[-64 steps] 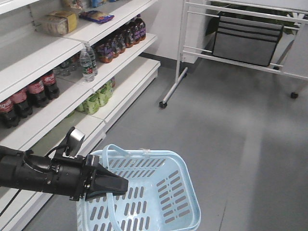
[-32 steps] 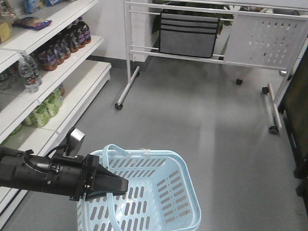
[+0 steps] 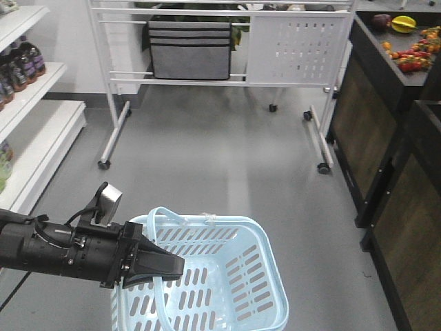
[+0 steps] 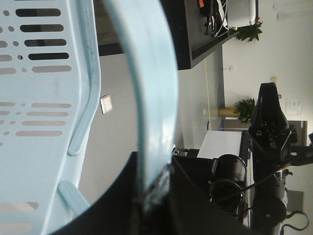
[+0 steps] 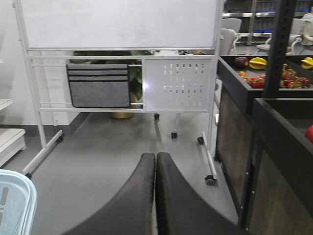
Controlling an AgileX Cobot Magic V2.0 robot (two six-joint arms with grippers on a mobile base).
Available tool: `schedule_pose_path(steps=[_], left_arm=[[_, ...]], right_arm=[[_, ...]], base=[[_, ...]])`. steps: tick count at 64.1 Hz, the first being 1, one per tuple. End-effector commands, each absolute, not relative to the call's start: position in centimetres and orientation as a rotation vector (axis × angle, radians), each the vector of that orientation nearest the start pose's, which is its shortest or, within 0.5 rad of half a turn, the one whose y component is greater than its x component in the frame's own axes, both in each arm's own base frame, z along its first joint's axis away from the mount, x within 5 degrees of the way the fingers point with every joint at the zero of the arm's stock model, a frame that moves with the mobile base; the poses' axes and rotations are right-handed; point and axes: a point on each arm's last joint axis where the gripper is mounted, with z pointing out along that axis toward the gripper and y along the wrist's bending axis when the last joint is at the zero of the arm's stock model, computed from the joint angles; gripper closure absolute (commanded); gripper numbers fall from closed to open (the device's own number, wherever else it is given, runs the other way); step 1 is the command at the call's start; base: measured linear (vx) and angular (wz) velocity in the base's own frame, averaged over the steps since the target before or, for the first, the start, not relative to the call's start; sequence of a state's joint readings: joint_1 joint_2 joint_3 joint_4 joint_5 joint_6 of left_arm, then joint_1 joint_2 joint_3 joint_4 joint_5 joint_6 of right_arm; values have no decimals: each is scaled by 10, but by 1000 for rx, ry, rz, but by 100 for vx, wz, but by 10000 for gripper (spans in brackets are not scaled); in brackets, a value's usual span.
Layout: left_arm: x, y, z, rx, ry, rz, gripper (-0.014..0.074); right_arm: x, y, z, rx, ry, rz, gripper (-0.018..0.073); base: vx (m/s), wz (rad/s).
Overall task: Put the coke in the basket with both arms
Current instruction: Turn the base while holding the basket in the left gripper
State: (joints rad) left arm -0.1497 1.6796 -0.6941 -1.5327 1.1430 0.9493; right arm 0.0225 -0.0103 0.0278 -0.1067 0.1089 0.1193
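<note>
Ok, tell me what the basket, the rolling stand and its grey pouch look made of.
The basket: light blue moulded plastic, slightly glossy, with slotted walls. The rolling stand: probably white-painted metal, given thin tubes and a perforated panel. The grey pouch: likely fabric, matte, with black trim bands.

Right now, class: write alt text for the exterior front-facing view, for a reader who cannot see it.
The left pincer grips the loop handle of a light blue slotted basket, seen against a grey floor. Behind stand a white wheeled rack holding a grey pocket organiser, shelved drink bottles at left and fruit at right.
</note>
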Motion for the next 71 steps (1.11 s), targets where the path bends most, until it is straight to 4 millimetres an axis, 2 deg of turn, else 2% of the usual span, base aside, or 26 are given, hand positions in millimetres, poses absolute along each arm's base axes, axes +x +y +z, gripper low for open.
schedule_pose_path(steps=[1, 36, 71], left_arm=[[246, -125, 211, 63, 2348, -1848, 602], [246, -125, 211, 63, 2348, -1848, 602], [246, -125, 211, 63, 2348, -1848, 602]], right_arm=[[56, 1, 198, -18, 1532, 11, 569], [56, 1, 198, -18, 1532, 11, 569], [56, 1, 198, -17, 1533, 11, 569]], base=[[6, -28], [8, -12], [17, 4]])
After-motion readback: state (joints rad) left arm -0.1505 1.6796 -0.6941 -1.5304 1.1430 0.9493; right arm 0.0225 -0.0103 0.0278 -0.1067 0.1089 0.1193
